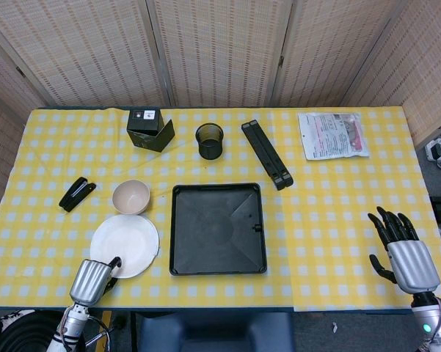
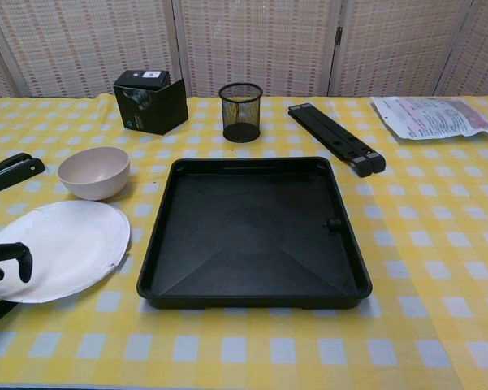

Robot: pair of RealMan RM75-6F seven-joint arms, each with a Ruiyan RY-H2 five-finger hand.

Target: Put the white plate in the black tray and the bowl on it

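Observation:
The white plate [image 1: 125, 244] [image 2: 61, 248] lies flat on the yellow checked cloth, left of the black tray [image 1: 216, 187] [image 2: 252, 162], which has nothing in it. The beige bowl [image 1: 130, 196] [image 2: 94, 171] stands upright just behind the plate. My left hand [image 1: 94, 279] [image 2: 2, 264] is at the plate's near left rim: one dark finger curls over the rim and another shows below it, with a gap between them. The plate still lies flat. My right hand [image 1: 405, 253] hovers with fingers spread at the table's near right edge, far from everything; only the head view shows it.
A black stapler [image 1: 76, 193] [image 2: 8, 173] lies left of the bowl. Behind the tray stand a black box [image 1: 150, 128] [image 2: 150, 101], a mesh pen cup [image 1: 209, 141] [image 2: 240, 112] and a folded black stand [image 1: 267, 155] [image 2: 337, 138]. A plastic packet [image 1: 333, 135] [image 2: 434, 116] lies far right.

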